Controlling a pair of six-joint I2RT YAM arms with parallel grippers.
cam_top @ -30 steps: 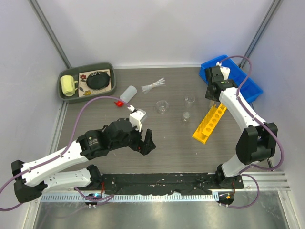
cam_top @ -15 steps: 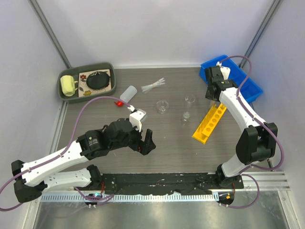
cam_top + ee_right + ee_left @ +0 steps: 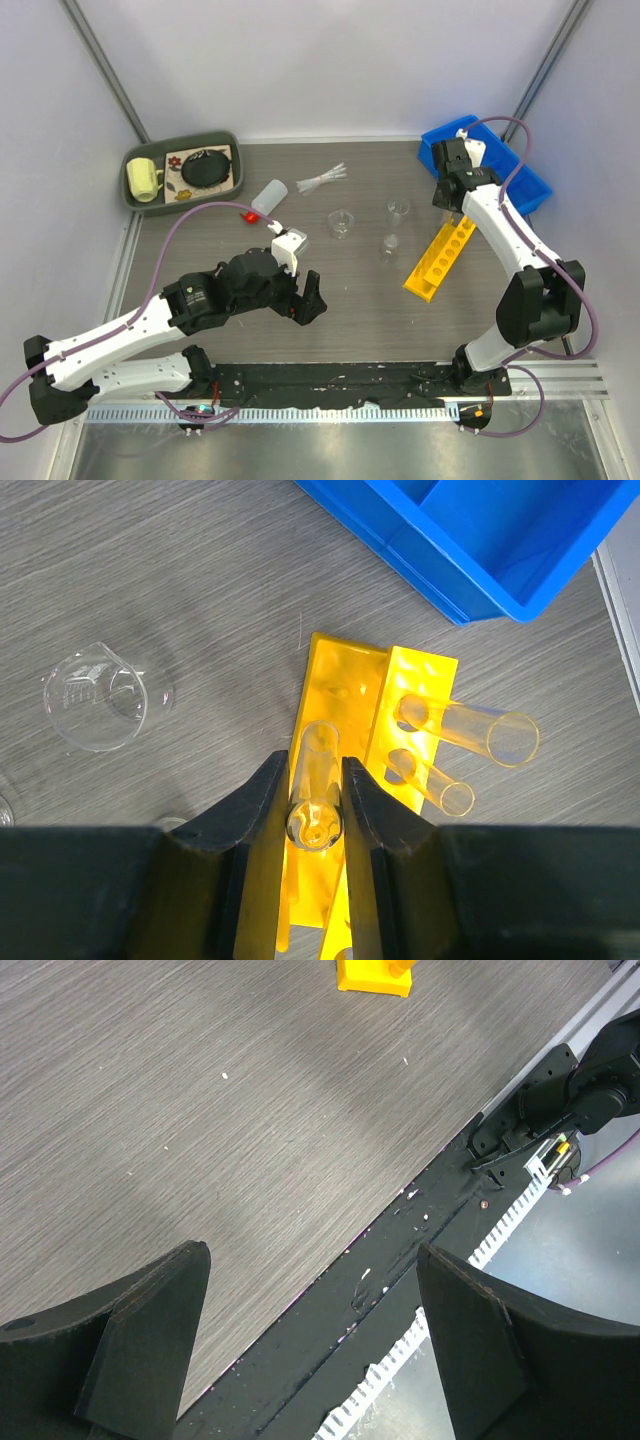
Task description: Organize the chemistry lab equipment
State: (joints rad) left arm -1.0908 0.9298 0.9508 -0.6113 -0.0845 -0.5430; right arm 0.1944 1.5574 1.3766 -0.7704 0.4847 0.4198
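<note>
My right gripper (image 3: 315,780) is shut on a clear glass tube (image 3: 318,765), holding it over the far end of the long yellow rack (image 3: 335,685). Two more tubes (image 3: 470,725) lean in the rack's holes. From above, the right gripper (image 3: 447,195) hovers over the rack (image 3: 440,255). Three small beakers (image 3: 341,223) (image 3: 398,210) (image 3: 389,244) stand mid-table. The white squeeze bottle (image 3: 268,197) lies on its side, and the thin pipettes (image 3: 322,180) lie beyond it. My left gripper (image 3: 305,300) (image 3: 312,1255) is open and holds nothing, near the table's front edge.
A blue bin (image 3: 495,165) sits at the back right, just behind the rack. A green tray (image 3: 230,140) at the back left holds a yellow mug (image 3: 143,180) and a round black object (image 3: 207,167). A black rail (image 3: 400,1250) runs along the front edge.
My right gripper has stayed in place with the tube still in it. The left arm has not moved.
</note>
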